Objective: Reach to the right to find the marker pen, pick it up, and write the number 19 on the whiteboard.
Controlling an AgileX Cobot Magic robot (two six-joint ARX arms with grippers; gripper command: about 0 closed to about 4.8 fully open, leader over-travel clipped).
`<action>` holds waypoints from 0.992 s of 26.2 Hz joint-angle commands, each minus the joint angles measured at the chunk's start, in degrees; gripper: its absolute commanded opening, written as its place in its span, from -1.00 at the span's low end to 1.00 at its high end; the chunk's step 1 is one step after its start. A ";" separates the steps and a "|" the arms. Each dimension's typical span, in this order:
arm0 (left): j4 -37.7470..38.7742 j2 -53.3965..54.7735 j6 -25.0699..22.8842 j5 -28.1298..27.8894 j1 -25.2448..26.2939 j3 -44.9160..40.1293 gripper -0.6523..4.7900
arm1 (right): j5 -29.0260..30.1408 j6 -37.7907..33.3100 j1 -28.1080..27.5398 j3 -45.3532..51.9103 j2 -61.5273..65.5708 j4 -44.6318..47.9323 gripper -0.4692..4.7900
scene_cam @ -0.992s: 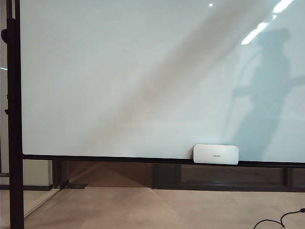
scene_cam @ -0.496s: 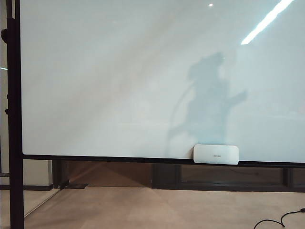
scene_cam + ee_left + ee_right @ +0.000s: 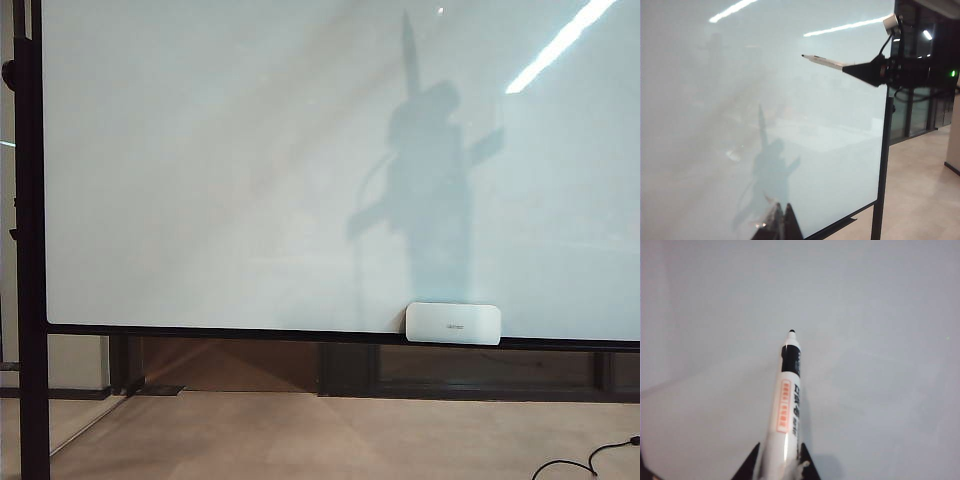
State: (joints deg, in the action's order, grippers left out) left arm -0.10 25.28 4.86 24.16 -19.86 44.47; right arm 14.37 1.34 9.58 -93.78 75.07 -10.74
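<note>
The marker pen (image 3: 787, 405) sits clamped between the jaws of the right gripper (image 3: 777, 465), its uncapped black tip aimed at the whiteboard (image 3: 220, 170) and, seen from the left wrist, near the surface but apart from it. The board is bare of strokes and carries the arm's shadow. A small white block (image 3: 452, 323) rests on its lower frame. Of the left gripper (image 3: 780, 222) only dark finger ends show, close together; whether its jaws are fully closed I cannot tell.
</note>
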 commanded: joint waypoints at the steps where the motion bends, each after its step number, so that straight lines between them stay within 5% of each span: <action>1: -0.85 6.97 -1.81 -0.02 -0.04 4.96 -0.78 | -0.04 -0.46 1.95 4.02 3.28 10.03 -0.83; 7: -1.25 18.43 -3.15 3.06 -0.07 13.18 -0.78 | -0.94 2.54 8.22 4.15 12.22 21.92 -0.83; 13: -1.86 18.53 -4.02 1.60 -0.07 13.20 -0.78 | -16.15 4.87 14.45 4.13 18.75 37.18 -0.83; 16: -1.70 18.53 -4.87 -0.22 -0.07 13.20 -0.78 | -22.82 5.14 16.26 4.09 20.50 37.79 -0.83; 26: -0.85 18.53 -6.64 0.42 -0.04 13.20 -0.78 | -19.37 6.21 16.61 4.04 22.51 43.95 -0.83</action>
State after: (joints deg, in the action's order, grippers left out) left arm -0.36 43.99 -0.89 24.27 -19.88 57.39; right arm -5.56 7.33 26.04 -89.34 96.97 29.61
